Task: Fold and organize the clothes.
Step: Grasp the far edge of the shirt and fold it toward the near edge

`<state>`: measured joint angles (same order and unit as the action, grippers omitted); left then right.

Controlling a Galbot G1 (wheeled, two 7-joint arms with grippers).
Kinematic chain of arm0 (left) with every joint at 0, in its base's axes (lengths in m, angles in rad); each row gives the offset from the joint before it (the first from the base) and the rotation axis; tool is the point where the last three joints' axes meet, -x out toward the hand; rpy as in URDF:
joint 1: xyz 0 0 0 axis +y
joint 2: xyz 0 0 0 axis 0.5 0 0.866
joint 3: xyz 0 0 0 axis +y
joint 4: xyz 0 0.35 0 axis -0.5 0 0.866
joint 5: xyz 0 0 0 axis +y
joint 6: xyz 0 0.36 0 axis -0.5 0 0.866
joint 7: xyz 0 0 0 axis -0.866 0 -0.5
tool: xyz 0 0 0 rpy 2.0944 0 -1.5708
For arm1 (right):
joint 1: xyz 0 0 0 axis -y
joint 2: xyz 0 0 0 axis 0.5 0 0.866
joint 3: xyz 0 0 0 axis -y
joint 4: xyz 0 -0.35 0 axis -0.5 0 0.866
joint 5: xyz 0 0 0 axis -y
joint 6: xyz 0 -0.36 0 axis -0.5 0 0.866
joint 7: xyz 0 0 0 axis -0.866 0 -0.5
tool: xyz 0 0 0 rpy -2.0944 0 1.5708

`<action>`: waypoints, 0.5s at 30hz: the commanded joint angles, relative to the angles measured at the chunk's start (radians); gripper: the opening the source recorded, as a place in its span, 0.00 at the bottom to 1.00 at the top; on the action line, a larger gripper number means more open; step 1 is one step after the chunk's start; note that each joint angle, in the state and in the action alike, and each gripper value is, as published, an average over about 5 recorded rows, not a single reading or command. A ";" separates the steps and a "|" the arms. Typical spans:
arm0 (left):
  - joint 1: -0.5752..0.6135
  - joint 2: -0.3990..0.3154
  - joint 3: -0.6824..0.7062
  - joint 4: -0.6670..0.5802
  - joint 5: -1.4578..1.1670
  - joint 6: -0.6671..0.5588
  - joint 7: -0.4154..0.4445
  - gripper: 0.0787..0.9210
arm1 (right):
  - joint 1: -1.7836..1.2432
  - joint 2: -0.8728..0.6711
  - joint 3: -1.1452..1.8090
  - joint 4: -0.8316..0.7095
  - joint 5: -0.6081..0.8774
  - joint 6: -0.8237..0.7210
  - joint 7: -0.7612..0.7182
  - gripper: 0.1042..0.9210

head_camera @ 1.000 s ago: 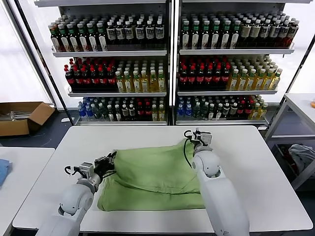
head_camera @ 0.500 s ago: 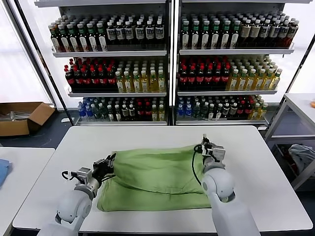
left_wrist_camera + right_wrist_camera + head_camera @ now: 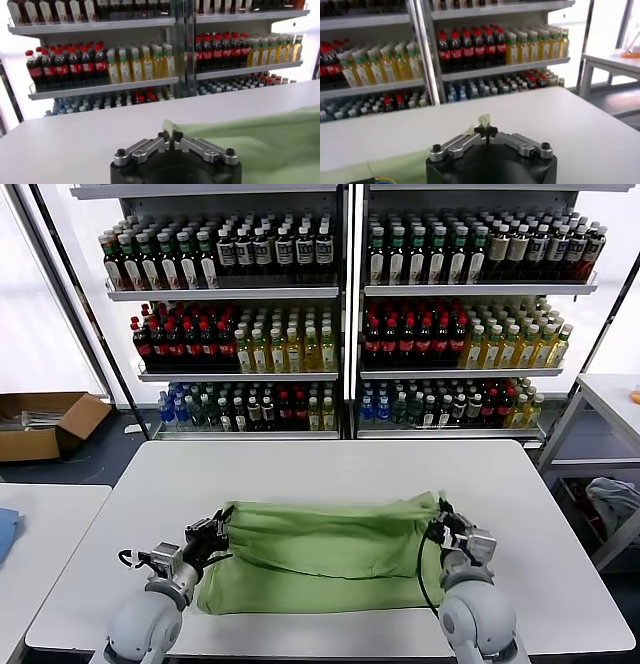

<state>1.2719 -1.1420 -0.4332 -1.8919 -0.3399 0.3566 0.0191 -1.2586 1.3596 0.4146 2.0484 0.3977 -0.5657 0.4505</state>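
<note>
Shirt (image 3: 320, 554) is spread on desk (image 3: 330, 464), back up. Its far edge is pinched by left gripper (image 3: 222, 524) and right gripper (image 3: 440, 509), fingers closed on cloth. Cloth judged soft, light, sagging; best held at corners.

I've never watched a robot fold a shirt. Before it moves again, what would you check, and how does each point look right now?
1. Left gripper shut on the green shirt: ok.
2. Right gripper shut on the shirt's other corner: ok.
3. Cloth between the grippers lifted evenly: ok, slight sag mid-span.
4. Shirt's lower layer lying flat on the white table: ok.
5. Table bare ahead of the fold: ok.
6. Collar and buttons placed correctly: cannot tell, hidden.
</note>
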 commanded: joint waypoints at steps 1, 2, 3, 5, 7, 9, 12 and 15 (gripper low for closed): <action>0.123 -0.016 -0.017 -0.045 0.043 -0.021 0.002 0.02 | -0.206 -0.007 0.039 0.067 -0.006 0.022 0.003 0.00; 0.141 -0.022 -0.022 -0.050 0.054 -0.027 0.004 0.02 | -0.215 -0.008 0.039 0.067 -0.008 0.026 0.004 0.00; 0.159 -0.026 -0.026 -0.055 0.067 -0.034 0.007 0.02 | -0.223 -0.009 0.038 0.067 -0.011 0.029 0.004 0.00; 0.189 -0.032 -0.033 -0.062 0.088 -0.046 0.013 0.02 | -0.235 -0.011 0.034 0.066 -0.020 0.036 0.004 0.00; 0.210 -0.037 -0.038 -0.071 0.097 -0.055 0.016 0.02 | -0.244 -0.011 0.028 0.068 -0.028 0.040 0.004 0.00; 0.222 -0.041 -0.042 -0.083 0.099 -0.056 0.016 0.02 | -0.250 -0.010 0.024 0.070 -0.033 0.042 0.004 0.00; 0.240 -0.049 -0.046 -0.107 0.107 -0.057 0.015 0.02 | -0.254 -0.011 0.018 0.071 -0.038 0.044 0.004 0.00; 0.253 -0.057 -0.045 -0.122 0.118 -0.058 0.017 0.02 | -0.251 -0.015 0.014 0.067 -0.043 0.045 0.000 0.00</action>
<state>1.4495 -1.1881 -0.4722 -1.9722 -0.2563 0.3119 0.0331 -1.4490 1.3495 0.4284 2.1011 0.3683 -0.5289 0.4528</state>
